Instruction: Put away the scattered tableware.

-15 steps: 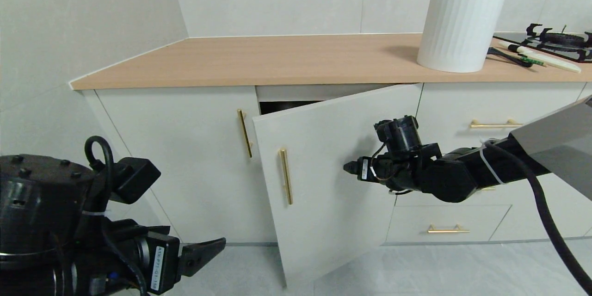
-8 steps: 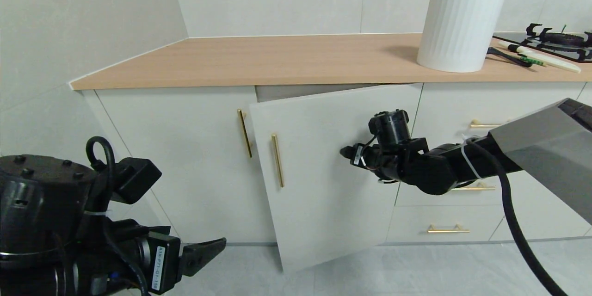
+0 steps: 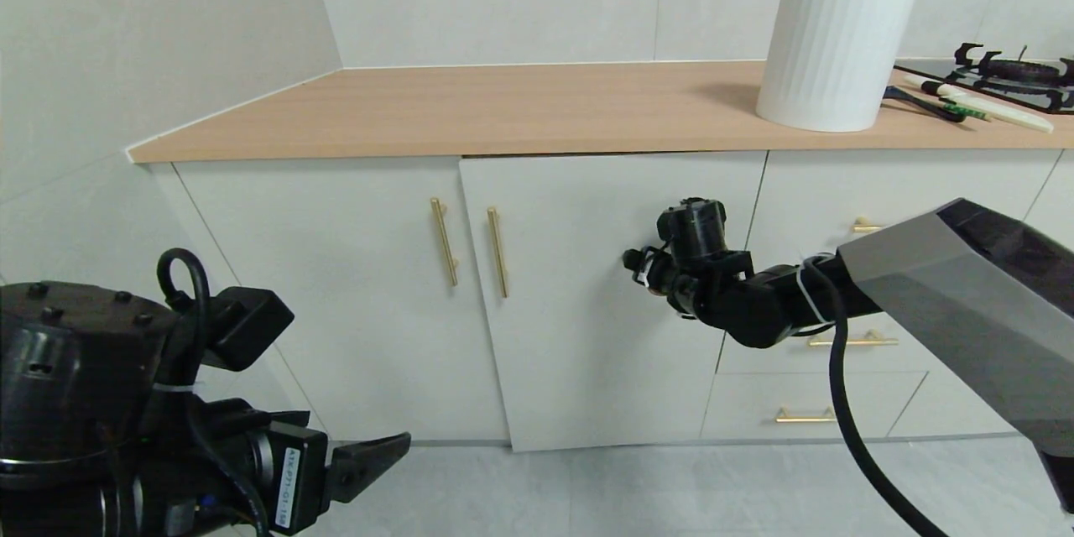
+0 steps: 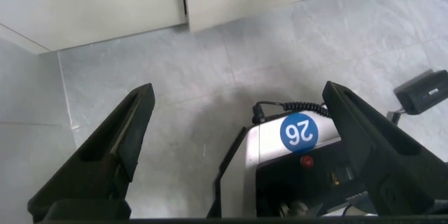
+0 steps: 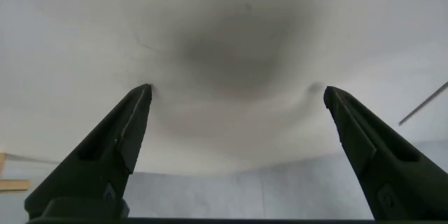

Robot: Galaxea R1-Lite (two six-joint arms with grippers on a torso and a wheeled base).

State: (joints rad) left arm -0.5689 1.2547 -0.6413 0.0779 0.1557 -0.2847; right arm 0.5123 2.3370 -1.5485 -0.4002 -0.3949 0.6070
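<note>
Right hand (image 3: pixel 635 261) against slightly open cabinet door (image 3: pixel 579 352)

I get one white label (image 3: pixel 287 487) carrying a line of small black code print, run sideways, on the housing just behind the left gripper (image 3: pixel 369 455). A small white tag (image 3: pixel 644 273) sits at the right gripper (image 3: pixel 635 258). Its print is too small for me to read.
</note>
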